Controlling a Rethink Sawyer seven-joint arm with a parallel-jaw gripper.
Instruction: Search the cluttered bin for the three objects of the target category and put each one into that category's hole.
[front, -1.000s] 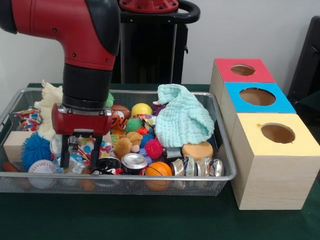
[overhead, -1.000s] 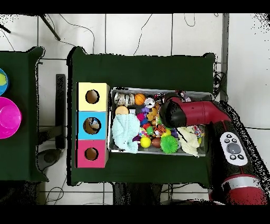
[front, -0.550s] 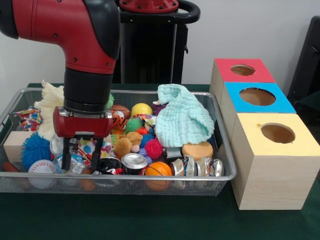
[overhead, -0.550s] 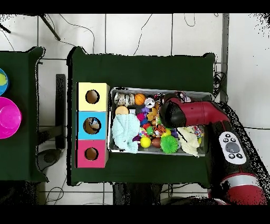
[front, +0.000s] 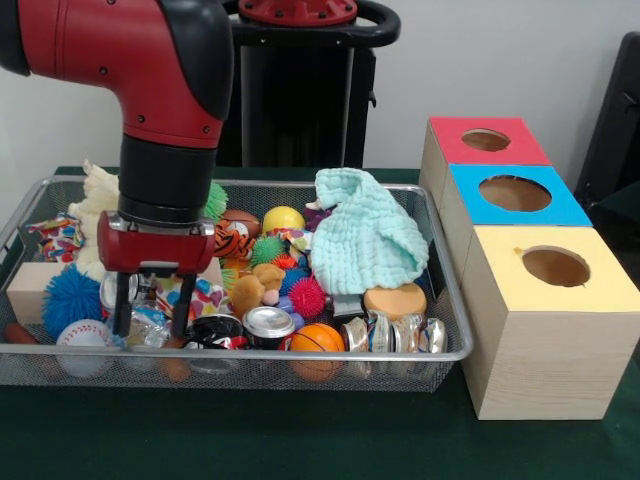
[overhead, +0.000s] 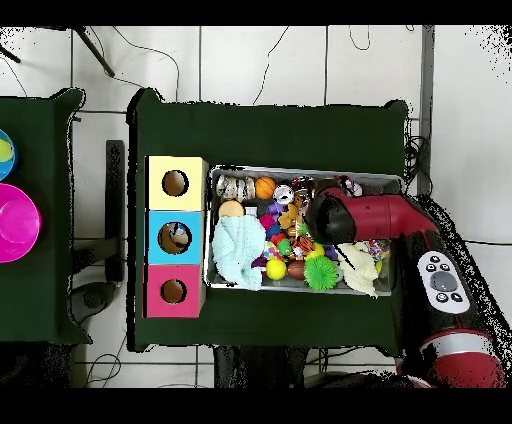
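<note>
Two spread fingers of the gripper (front: 152, 322) hang inside the wire-mesh bin (front: 330, 362), above crinkled clutter near its front rim, beside a spiky blue ball (front: 70, 297).

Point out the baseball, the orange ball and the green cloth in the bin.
baseball (front: 84, 334), front view, on its white front face.
orange ball (front: 317, 340), front view, on its upper half above the rim.
green cloth (front: 368, 238), front view, middle of the folds.

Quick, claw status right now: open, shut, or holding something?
Claw: open, its fingers spread apart over the clutter at the bin's end, holding nothing.
</note>
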